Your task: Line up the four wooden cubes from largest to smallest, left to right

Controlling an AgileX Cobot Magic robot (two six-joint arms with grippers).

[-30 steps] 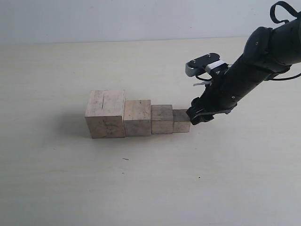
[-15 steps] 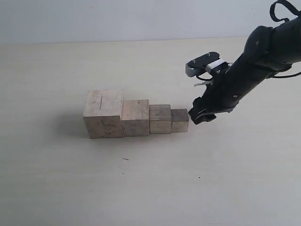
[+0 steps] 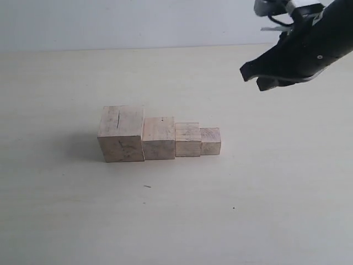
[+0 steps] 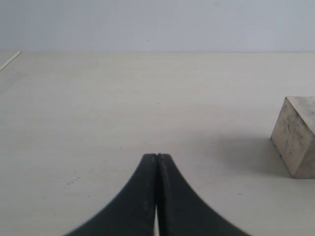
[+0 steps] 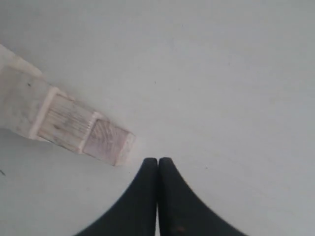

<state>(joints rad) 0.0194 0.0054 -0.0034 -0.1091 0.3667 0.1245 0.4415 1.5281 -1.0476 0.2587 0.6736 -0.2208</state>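
Four pale wooden cubes stand touching in one row on the table. From left to right they are the largest cube with a dark crack on top, the second cube, the third cube and the smallest cube. My right gripper is shut and empty, raised above and to the right of the row. Its wrist view shows the smallest cube and the third cube below the shut gripper. My left gripper is shut with nothing in it, and the largest cube lies off to one side.
The pale table stretches bare round the row. A grey wall runs along the table's far edge.
My right gripper has lifted away from the smallest cube, going up and to the right. The row has been pushed slightly left and closed up.
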